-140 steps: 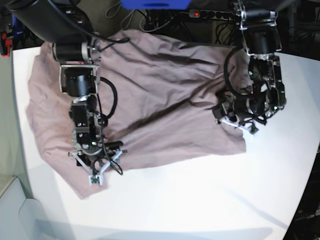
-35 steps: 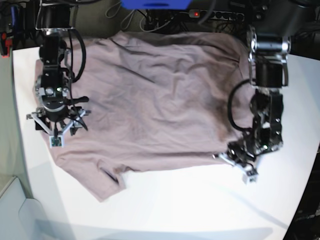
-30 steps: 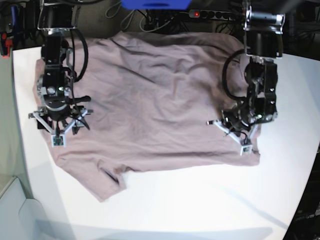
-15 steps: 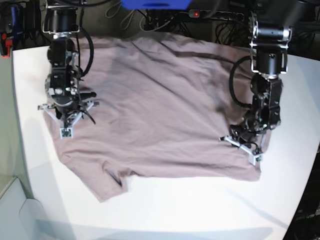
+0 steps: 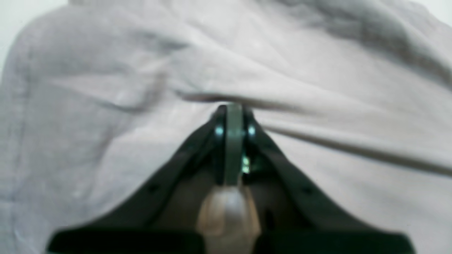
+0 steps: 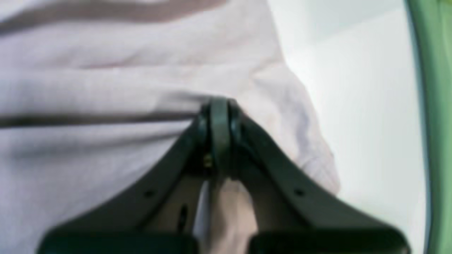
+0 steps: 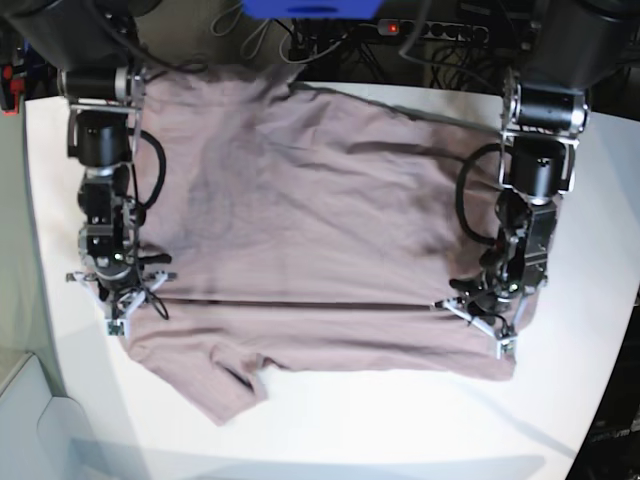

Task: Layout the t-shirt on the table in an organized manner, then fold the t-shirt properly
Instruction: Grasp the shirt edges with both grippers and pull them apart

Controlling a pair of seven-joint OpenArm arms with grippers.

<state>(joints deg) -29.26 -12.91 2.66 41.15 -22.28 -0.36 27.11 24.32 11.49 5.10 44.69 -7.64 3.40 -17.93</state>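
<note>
The mauve-pink t-shirt (image 7: 320,200) lies spread across the white table (image 7: 400,420), one sleeve (image 7: 225,385) pointing to the front left. My right gripper (image 7: 120,308) stands at the shirt's left edge, shut on a pinch of cloth; up close its jaws (image 6: 219,106) meet on a raised fold of the t-shirt (image 6: 106,88). My left gripper (image 7: 490,328) is near the shirt's front right corner, also shut on cloth, and in its wrist view the gripper (image 5: 231,110) pinches a ridge of the t-shirt (image 5: 317,88). A straight taut crease (image 7: 300,303) runs between the two grippers.
A power strip with a red light (image 7: 430,28), cables and a blue object (image 7: 310,8) sit behind the table's far edge. A pale box (image 7: 30,420) stands off the front left corner. A green strip (image 6: 438,106) borders the table in the right wrist view.
Both grippers have moved toward the table's front edge, the left one pulling the shirt with it. The right gripper shut on the cloth within the last second. A taut crease formed between them.
</note>
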